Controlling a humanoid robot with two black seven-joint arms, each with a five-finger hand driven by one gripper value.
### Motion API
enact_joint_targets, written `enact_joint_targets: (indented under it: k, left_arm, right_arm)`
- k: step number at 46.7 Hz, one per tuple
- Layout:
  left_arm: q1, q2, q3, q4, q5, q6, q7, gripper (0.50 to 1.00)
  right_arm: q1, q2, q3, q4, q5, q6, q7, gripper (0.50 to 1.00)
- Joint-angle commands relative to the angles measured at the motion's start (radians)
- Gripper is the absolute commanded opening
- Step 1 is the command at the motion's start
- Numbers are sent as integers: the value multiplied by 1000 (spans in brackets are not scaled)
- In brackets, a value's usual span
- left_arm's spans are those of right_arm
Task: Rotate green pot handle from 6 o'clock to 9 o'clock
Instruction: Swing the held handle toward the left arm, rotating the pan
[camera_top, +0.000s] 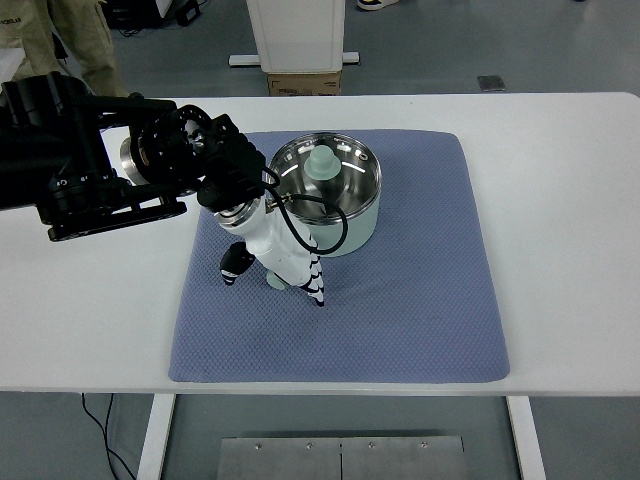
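Mat (400, 320): blue, mid-tabletop (570, 200).
My left hand (278, 262): fingers open at pot handle (275, 282).
Green pot (335, 190): lidded, on mat.

A white bench (560, 250) carrying a blue-grey quilted mat (420, 300) stands on a grey floor (520, 50), with a white pedestal (295, 35) and cardboard box (303, 83) behind it.

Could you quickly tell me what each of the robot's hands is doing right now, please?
Left hand: down at the pot's near side, over its handle; fingers open.
Right hand: not in view.
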Motion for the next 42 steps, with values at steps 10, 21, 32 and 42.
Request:
enact_joint_targets:
  k: [10,21,32,42]
  left_arm:
    - [-31,-1,21,-3,46,-2,0,1000]
    - [-38,-1,24,-7,47,-3,0,1000]
    - [-45,-1,55,-6,46,-48,0,1000]
    - [-47,3,49,-4,37,-135,0,1000]
  right_arm:
    - [0,0,0,0,0,0,0,1000]
    - [0,0,0,0,0,0,0,1000]
    - [0,0,0,0,0,0,0,1000]
    - [0,0,0,0,0,0,0,1000]
